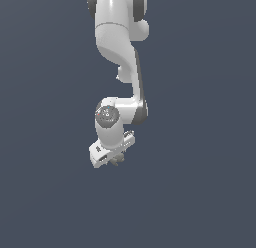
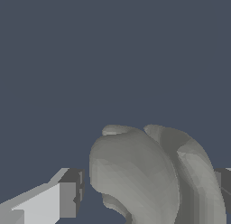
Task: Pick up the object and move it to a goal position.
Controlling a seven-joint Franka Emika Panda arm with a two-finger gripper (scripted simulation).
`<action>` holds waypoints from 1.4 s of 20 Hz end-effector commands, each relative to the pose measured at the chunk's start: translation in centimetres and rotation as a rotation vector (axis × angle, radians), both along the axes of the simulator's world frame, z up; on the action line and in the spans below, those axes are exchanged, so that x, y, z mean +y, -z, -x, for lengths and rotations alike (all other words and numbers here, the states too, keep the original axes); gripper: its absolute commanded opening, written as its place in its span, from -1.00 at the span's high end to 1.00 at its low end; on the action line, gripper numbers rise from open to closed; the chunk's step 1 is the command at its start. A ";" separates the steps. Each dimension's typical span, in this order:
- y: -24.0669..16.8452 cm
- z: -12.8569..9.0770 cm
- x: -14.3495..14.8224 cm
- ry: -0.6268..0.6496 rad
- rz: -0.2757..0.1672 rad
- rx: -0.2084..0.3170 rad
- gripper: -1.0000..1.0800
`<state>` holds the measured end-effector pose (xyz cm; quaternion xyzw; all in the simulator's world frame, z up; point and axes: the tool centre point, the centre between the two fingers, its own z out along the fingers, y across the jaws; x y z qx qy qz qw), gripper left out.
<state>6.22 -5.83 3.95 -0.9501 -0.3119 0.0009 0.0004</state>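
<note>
object point(image 1: 116, 161) sits tucked under the white gripper point(image 1: 114, 159) in the exterior view, low on the arm point(image 1: 120, 67), mostly hidden; whether it rests on the dark surface point(image 1: 200, 192) or is lifted cannot be told. wrist view: object point(image 2: 149, 173) fills the space between the jaws, one finger point(image 2: 67, 198) just beside it with a narrow gap, the other at the frame edge seemingly touching. jaws partly open; firm hold cannot be confirmed. advise closing squarely on the lobes and confirming contact both sides before carrying.
</note>
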 end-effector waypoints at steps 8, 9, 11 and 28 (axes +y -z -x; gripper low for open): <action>0.0 -0.1 0.0 0.000 0.000 -0.002 1.00; 0.0 -0.1 0.0 0.000 0.000 -0.002 1.00; 0.0 -0.1 0.0 0.000 0.000 -0.002 1.00; -5.1 2.5 0.9 0.000 0.001 -0.002 1.00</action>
